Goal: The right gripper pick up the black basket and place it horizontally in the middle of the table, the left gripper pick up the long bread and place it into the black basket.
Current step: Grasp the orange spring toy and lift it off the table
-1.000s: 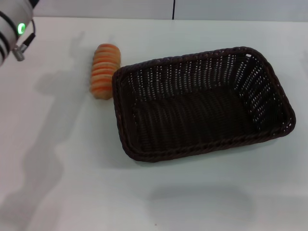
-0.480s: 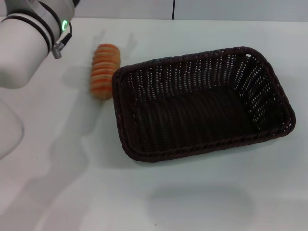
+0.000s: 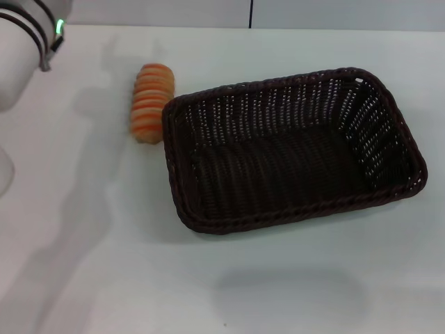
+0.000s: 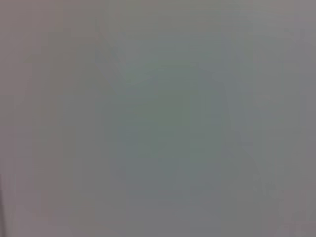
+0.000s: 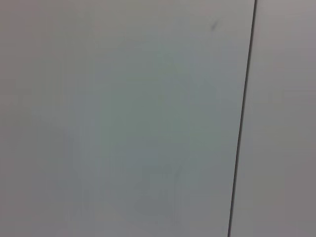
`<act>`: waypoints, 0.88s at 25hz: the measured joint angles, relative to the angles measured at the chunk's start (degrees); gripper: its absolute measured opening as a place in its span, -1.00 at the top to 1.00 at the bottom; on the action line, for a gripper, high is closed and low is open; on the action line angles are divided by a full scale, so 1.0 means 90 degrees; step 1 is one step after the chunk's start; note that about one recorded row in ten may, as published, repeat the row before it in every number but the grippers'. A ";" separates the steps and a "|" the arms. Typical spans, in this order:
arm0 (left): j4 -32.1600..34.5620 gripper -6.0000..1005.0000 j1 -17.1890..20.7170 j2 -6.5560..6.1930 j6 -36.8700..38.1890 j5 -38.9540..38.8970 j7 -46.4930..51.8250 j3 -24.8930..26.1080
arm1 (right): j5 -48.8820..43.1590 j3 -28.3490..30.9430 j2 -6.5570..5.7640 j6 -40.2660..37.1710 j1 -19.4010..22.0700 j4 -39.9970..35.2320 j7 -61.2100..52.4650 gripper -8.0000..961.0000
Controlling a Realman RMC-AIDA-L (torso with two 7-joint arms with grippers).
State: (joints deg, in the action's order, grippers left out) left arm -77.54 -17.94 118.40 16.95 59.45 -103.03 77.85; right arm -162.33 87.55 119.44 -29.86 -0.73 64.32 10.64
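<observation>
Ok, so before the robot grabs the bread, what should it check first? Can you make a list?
1. The black basket sits flat on the table, long side across: ok.
2. The basket is empty, with room for the loaf: ok.
3. The long bread lies on the table just left of the basket, with nothing on top: ok.
4. Bread clear of the basket rim: cannot tell, they look very close.
5. Left arm near the bread: not ok, only part of it shows at the far left corner, and the left gripper is out of view.
6. Right gripper out of the way: ok, no view shows it.
</observation>
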 joint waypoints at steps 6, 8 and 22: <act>0.0837 -0.71 -0.0319 0.0007 -0.0168 0.1032 0.0569 0.0549 | 0.0000 -0.0050 0.0000 -0.0003 0.0001 0.0036 0.0000 -0.63; 0.0958 -0.71 -0.0272 -0.0006 -0.0698 0.1355 0.1264 0.0805 | 0.0000 -0.0081 0.0010 -0.0003 0.0009 0.0046 0.0000 -0.64; 0.1131 -0.71 -0.0054 0.0028 -0.4359 0.0401 0.0653 0.2556 | 0.0000 -0.0224 0.0029 -0.0003 0.0054 0.0103 -0.0001 -0.63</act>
State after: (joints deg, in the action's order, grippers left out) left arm -67.36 -18.42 118.65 -22.27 63.05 -97.16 100.86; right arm -162.33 85.53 119.71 -29.89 -0.24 65.25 10.62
